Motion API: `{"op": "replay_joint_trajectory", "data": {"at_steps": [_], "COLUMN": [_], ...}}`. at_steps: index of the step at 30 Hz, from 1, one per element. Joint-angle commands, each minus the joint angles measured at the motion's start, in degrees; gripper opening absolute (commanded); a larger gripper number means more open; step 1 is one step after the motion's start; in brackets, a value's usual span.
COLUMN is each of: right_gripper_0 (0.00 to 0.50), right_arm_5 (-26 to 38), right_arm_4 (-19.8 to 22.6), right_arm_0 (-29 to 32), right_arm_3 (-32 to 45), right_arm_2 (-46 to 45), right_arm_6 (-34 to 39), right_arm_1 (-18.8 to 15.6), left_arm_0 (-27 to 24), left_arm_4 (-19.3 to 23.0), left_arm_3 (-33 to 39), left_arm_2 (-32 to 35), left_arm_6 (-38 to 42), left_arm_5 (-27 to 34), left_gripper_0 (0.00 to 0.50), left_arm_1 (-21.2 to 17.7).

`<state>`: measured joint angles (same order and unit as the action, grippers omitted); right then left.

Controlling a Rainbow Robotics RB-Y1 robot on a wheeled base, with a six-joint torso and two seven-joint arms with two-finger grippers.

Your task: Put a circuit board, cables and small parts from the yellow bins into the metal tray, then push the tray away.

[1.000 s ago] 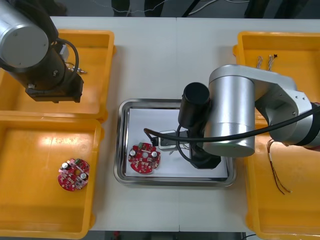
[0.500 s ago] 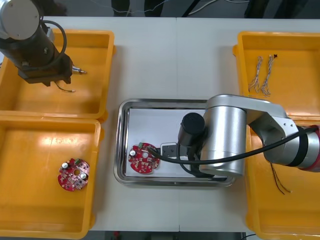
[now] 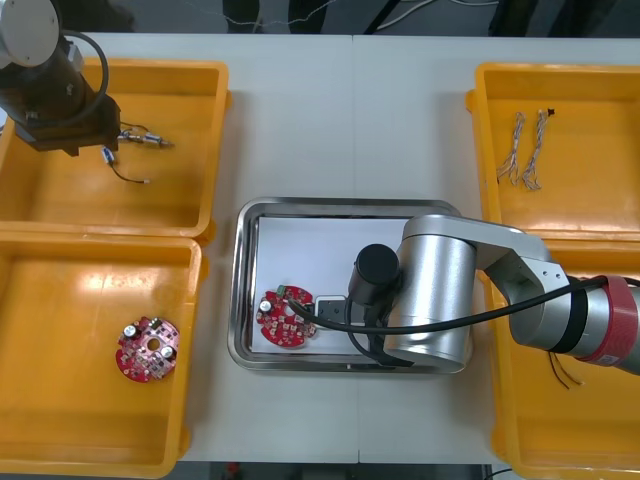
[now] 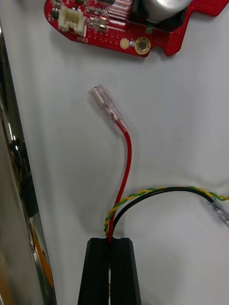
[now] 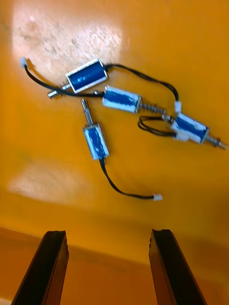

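1. The right gripper (image 4: 113, 240) is low inside the metal tray (image 3: 243, 300). It is closed narrow and pinches the red and yellow cable (image 4: 125, 162), whose end lies near the circuit board (image 4: 109, 28).
2. The left gripper (image 5: 109, 236) hangs wide apart above the small metal parts (image 5: 121, 100) in the far left yellow bin (image 3: 190, 80) on the counter (image 3: 320, 120).

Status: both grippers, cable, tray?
Right gripper shut on red and yellow cable inside metal tray, near round red circuit board. Left gripper open above small metal parts in yellow bin. Nothing blocking.
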<state>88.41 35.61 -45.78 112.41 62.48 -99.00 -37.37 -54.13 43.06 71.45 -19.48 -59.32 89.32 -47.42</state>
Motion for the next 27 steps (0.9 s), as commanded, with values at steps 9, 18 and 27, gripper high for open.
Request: {"op": "replay_joint_trajectory", "data": {"at_steps": [9, 18, 27], "right_gripper_0": [0.5, 0.5, 0.5], "right_arm_5": [-1.8, -1.1, 1.1], "right_arm_4": [-2.9, -0.3, 2.3], "right_arm_0": [0.6, 0.5, 0.5], "right_arm_3": [0.6, 1.1, 4.1], "right_arm_2": [-0.1, -4.1, -10.8], "right_arm_6": [2.7, 3.1, 3.5], "right_arm_1": [-0.2, -0.6, -0.6], "left_arm_0": [-4.1, -4.3, -6.1], "left_arm_4": [-4.0, -5.3, -6.8], "left_arm_3": [-7.1, -11.5, -17.0], "left_arm_2": [1.3, 1.3, 1.3], "left_arm_6": [-6.1, -7.4, -9.2], "left_arm_5": [-7.9, -11.9, -14.7], "left_gripper_0": [0.5, 0.5, 0.5], "left_arm_1": [2.9, 5.1, 7.0]}}
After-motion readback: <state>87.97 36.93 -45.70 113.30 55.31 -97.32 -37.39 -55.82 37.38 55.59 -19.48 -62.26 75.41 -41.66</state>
